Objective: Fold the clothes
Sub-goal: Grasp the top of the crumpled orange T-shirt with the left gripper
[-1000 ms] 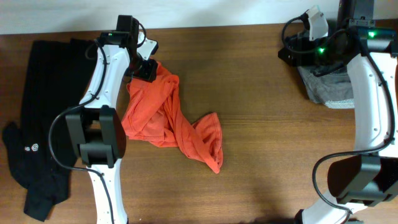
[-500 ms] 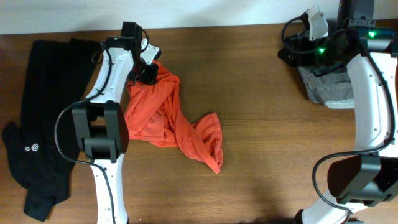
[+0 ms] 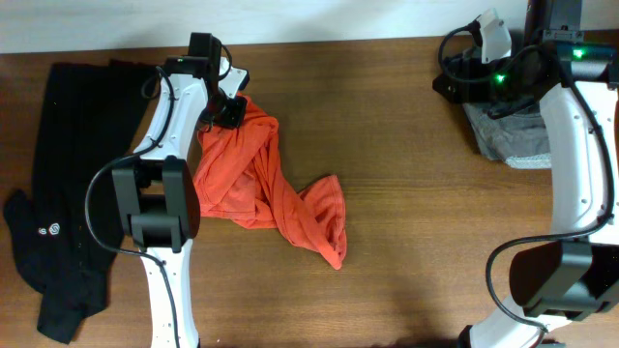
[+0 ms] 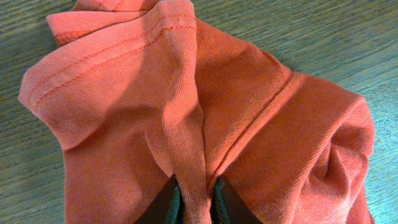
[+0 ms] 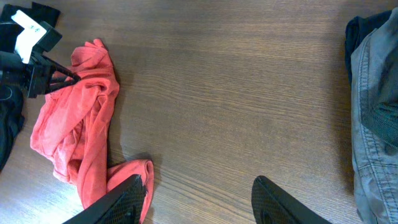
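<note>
Left fingers (image 4: 163,208) have just pinched shut on a raised fold of the orange-red T-shirt (image 3: 261,184). A second ago they were wider apart. Now the wrist view shows a thin ridge of cloth squeezed between them. The shirt itself has not moved yet. It lies in a crumpled, twisted heap on the left half of the desk (image 3: 406,242). Its top end, where the pinch is, sits near the far edge, and its other end trails toward the middle.

So I think the grab is made but the folding has not begun. The shirt likely needs to be lifted and spread flat first. Only a small fold is held, so it could slip out when pulled.

Right fingers (image 5: 124,199) are spread apart and hold nothing. They are up by the far right corner, near the grey garment (image 3: 513,145). A long black garment (image 3: 68,174) lies along the left edge of the desk.
</note>
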